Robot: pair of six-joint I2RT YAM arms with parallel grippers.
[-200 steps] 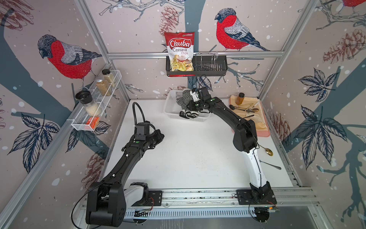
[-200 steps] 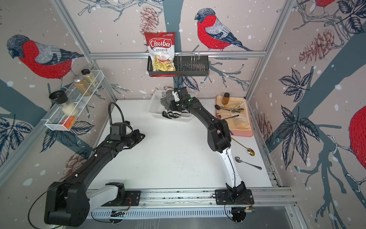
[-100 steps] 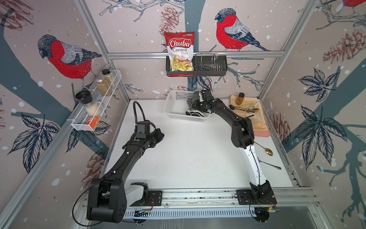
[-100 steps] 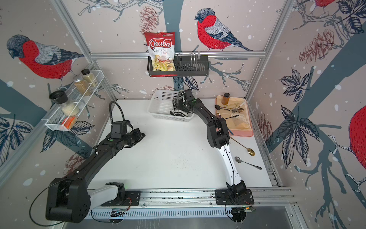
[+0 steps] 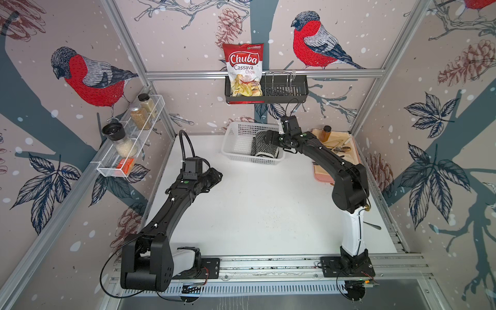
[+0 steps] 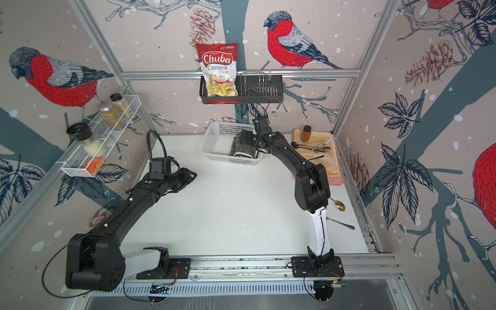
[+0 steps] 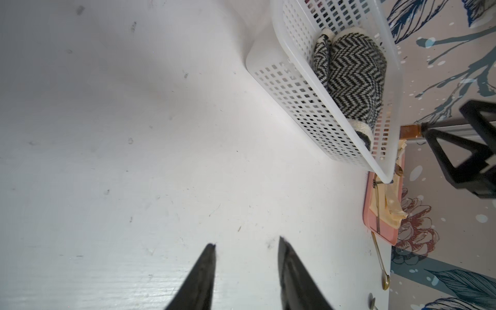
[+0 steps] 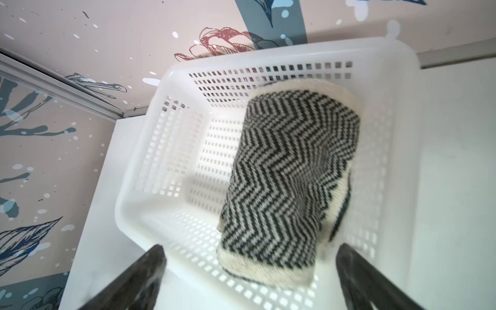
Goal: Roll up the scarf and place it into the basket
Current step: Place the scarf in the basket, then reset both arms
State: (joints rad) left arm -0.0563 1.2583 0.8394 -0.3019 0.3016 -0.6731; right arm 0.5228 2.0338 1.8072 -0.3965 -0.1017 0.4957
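Note:
The scarf lies rolled up, herringbone side out, in the right part of the white basket. My right gripper hovers just over the basket's right end, open. In the right wrist view its fingers stand wide on either side of the near end of the scarf without touching it, above the basket. My left gripper is open over bare table at the left, empty. The left wrist view shows the scarf inside the basket.
A pink tray with cutlery and a small bottle sits right of the basket. Two spoons lie near the right edge. A black wire rack with a chips bag hangs on the back wall; a white mesh shelf hangs at the left.
The right gripper has opened and let go of the scarf roll, which now rests in the basket's right part. The left gripper has stayed open.

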